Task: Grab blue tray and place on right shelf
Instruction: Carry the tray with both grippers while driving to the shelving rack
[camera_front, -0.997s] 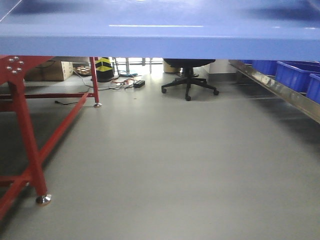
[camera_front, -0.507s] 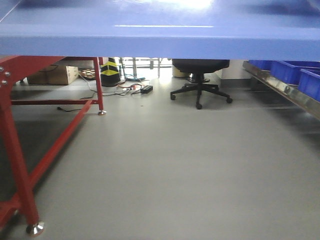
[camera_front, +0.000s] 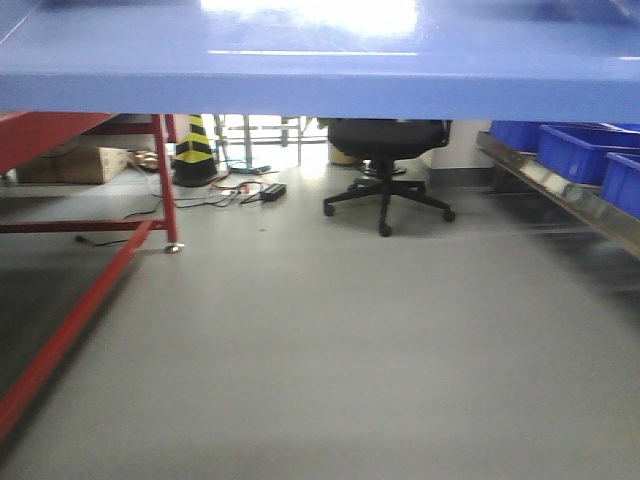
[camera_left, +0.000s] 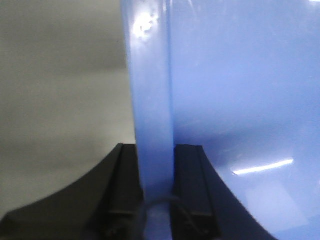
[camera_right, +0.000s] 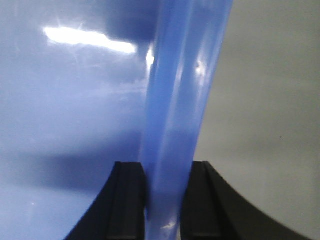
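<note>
- Blue tray (camera_front: 320, 60) is filling the top band of the front view. It is being held in the air above the grey floor (camera_front: 320, 380), and a bright glare is showing on its glossy face.
- Left gripper (camera_left: 156, 170) is gripping the tray's rolled rim. Its black jaws are clamped on the rim, one on each side and pressing against it.
- Right gripper (camera_right: 162, 185) is gripping the opposite rim in the same way, jaws clamped on it, with bare floor showing beyond.
- Right shelf (camera_front: 560, 195) is showing at the right edge of the front view, its steel front rail running away from the camera. The tray is hanging apart from it and is not resting on it.
- Dark-blue bins (camera_front: 585, 150) are sitting on the shelf surface, close to its front edge.
- Red table frame (camera_front: 165, 180) is standing at the left.
- Black office chair (camera_front: 385, 150) is standing farther back, near the middle.
- Striped cone (camera_front: 193, 150), a cardboard box (camera_front: 70, 165) and loose cables (camera_front: 235, 190) are lying beyond the table frame.
</note>
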